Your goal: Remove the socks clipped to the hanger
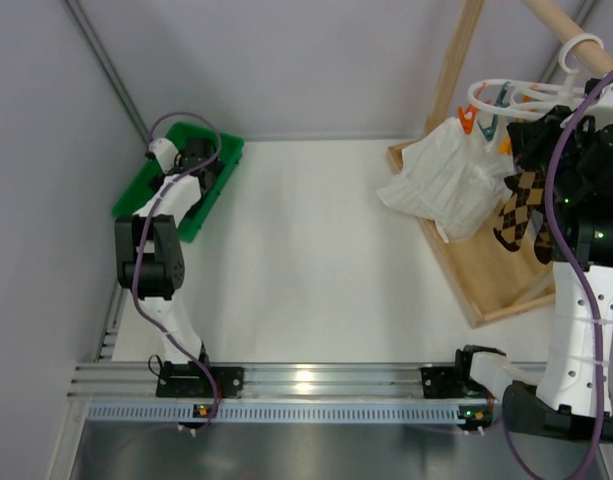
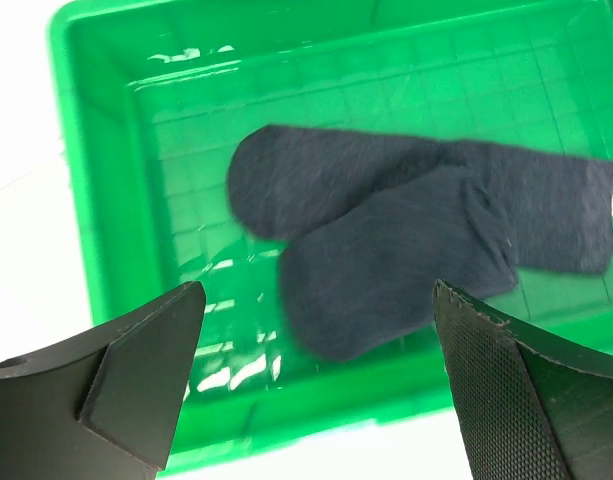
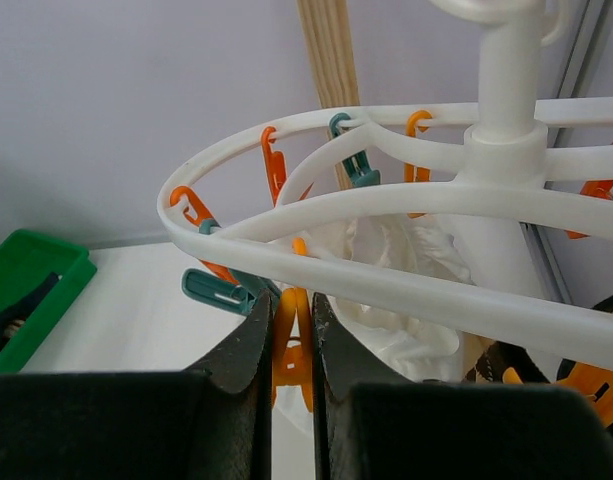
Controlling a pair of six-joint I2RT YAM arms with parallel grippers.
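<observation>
hanger (image 3: 386,200) hangs from the wooden rack (image 1: 460,60) at the right of the desk (image 1: 306,270), so clipped items dangle free; argyle socks (image 1: 521,205) hang under it beside a white cloth (image 1: 441,185). right hand (image 3: 293,330) is closed on one orange clip (image 3: 289,365), apparently squeezing it to release a sock. left hand (image 2: 316,300) is open and empty above the green bin (image 2: 96,150), where two plain socks (image 2: 386,250) lie, likely the drop point.

Argyle socks (image 1: 521,205) hang on white hanger (image 3: 386,282); plain socks (image 2: 386,250) lie in tray (image 2: 96,150)
</observation>
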